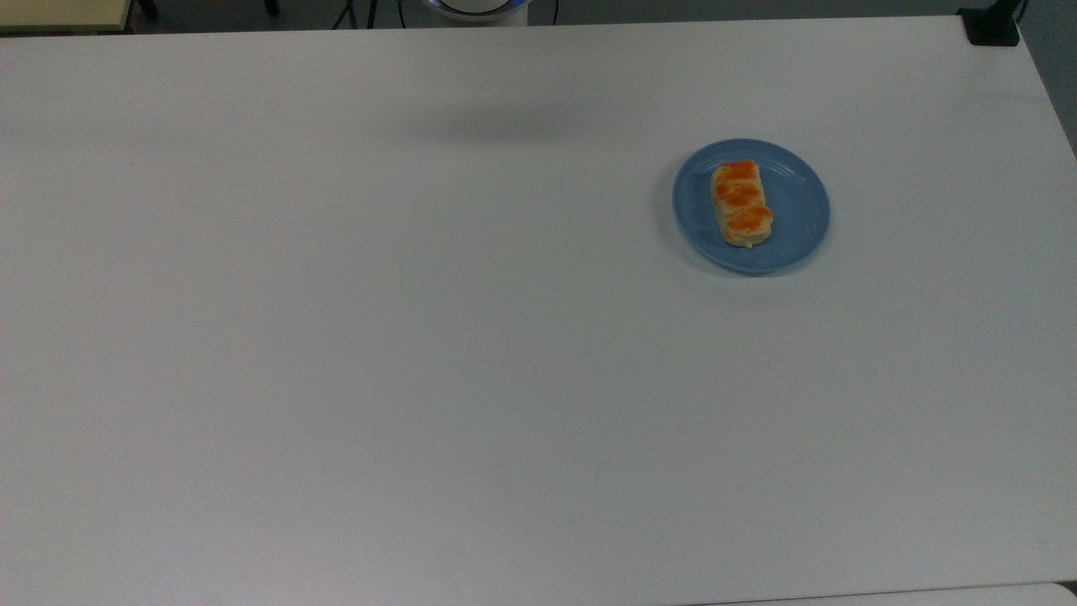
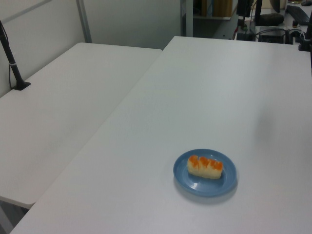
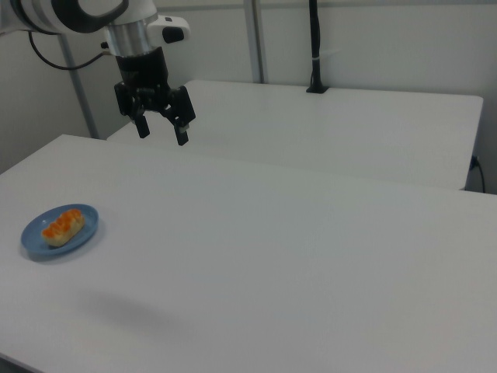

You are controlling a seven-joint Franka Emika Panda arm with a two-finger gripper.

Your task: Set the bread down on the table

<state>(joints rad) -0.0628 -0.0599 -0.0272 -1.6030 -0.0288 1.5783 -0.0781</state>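
The bread (image 1: 741, 204) is carried on the blue plate (image 1: 799, 202) at the top view's right, not yet lifted onto the bench (image 1: 421, 379); the pincer (image 3: 161, 130) is held high, spread and empty.

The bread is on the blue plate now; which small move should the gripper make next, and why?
Probably travel toward the bread and descend over it: the gripper hangs open, high above the table, far from the blue plate, holding nothing.
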